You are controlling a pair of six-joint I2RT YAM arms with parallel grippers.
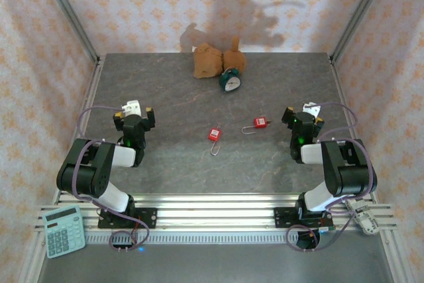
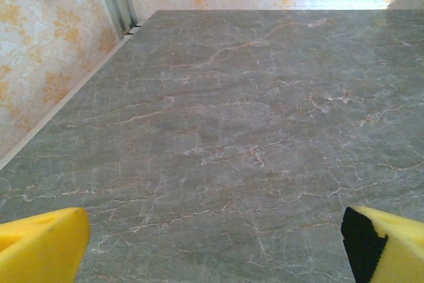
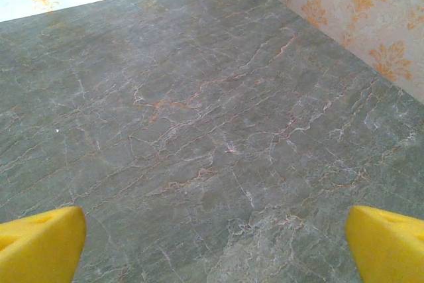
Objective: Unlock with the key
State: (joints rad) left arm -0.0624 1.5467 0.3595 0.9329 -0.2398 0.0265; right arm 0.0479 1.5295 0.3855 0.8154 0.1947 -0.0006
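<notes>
Two small red pieces lie mid-table, each with a thin metal loop: one (image 1: 214, 134) with its loop pointing toward the near edge, the other (image 1: 260, 122) with its loop to the left. They look like two padlocks. My left gripper (image 1: 133, 112) hovers at the left, open and empty, well apart from both pieces. My right gripper (image 1: 303, 114) stands open at the right, a short way right of the second piece. In the wrist views, the yellow pads of the left gripper (image 2: 212, 250) and the right gripper (image 3: 215, 246) frame bare marble.
A green alarm clock (image 1: 230, 81) and a brown lumpy object (image 1: 215, 59) sit at the back centre. A pale calculator (image 1: 63, 230) rests on the rail at the near left. Patterned walls and metal posts enclose the grey marble table (image 1: 172, 97).
</notes>
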